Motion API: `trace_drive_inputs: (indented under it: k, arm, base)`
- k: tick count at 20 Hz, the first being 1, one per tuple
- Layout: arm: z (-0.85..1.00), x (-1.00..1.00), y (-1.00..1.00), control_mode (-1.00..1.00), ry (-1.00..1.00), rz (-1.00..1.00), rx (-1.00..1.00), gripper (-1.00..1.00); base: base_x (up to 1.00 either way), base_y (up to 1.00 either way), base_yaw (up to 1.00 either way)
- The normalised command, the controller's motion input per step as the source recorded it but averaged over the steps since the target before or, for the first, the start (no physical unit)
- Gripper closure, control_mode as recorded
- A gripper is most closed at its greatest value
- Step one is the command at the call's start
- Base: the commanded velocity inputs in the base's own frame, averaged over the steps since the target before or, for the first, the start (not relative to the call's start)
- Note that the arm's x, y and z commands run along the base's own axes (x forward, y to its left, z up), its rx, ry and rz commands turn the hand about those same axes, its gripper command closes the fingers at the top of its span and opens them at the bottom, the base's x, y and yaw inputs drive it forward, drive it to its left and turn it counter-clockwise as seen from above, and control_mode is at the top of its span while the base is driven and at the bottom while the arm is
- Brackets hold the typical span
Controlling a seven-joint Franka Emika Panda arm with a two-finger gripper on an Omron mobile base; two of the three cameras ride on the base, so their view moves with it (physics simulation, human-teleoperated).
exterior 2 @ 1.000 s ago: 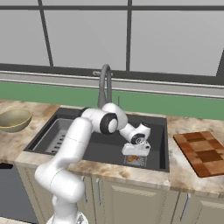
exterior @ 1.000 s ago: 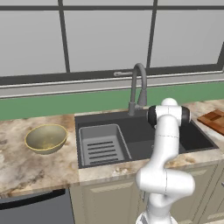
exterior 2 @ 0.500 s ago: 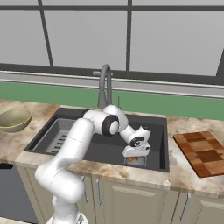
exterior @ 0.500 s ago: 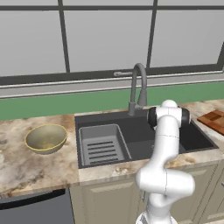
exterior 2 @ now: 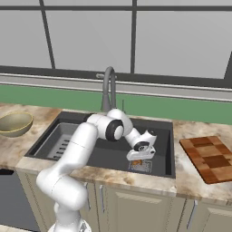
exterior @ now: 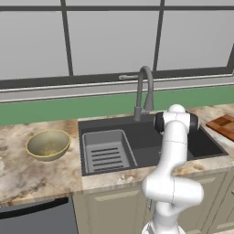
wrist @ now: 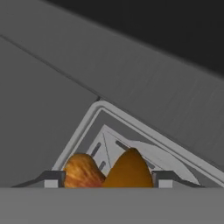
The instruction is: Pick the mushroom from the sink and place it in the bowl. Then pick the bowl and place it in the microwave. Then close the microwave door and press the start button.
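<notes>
We see the mushroom (wrist: pixel 109 173) on the sink (exterior 2: pixel 104 156) floor, over the drain, between the pincer (exterior 2: pixel 140 159) fingertips; can't tell if the jaws grip it. Bowl (exterior: pixel 48 144) sits empty on the surface (exterior: pixel 36 171), left.

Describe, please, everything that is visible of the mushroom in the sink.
The mushroom is a small orange-brown lump. In the hand view it shows two rounded parts: a paler streaked one on the left and a smoother, darker, pointed one on the right. It lies low on the dark grey floor of the sink, over the light grey drain plate. The hand is directly above it, one dark fingertip on each side. Whether they touch it cannot be told.
</notes>
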Motion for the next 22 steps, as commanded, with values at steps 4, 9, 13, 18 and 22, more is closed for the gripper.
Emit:
trace_drive_inputs:
  k: [4, 9, 13, 18, 22]
  arm:
    - [0.00, -0.04, -0.11, -1.00, 0.00, 0.00, 0.02, 1.00]
    - [0.12, -0.28, -0.23, -1.00, 0.00, -0.01, 0.06, 1.00]
    - [0.57, -0.39, -0.33, -1.00, 0.00, -0.04, 0.07, 1.00]
    - [0.95, -0.34, -0.22, -1.00, 0.00, -0.03, 0.04, 1.00]
    - [1.00, -0.33, -0.05, -1.00, -0.02, -0.03, 0.00, 1.00]
  base:
    - [0.00, 0.00, 0.00]
    - [0.00, 0.00, 0.00]
    - [0.00, 0.00, 0.00]
    - [0.00, 0.00, 0.00]
    - [0.00, 0.00, 0.00]
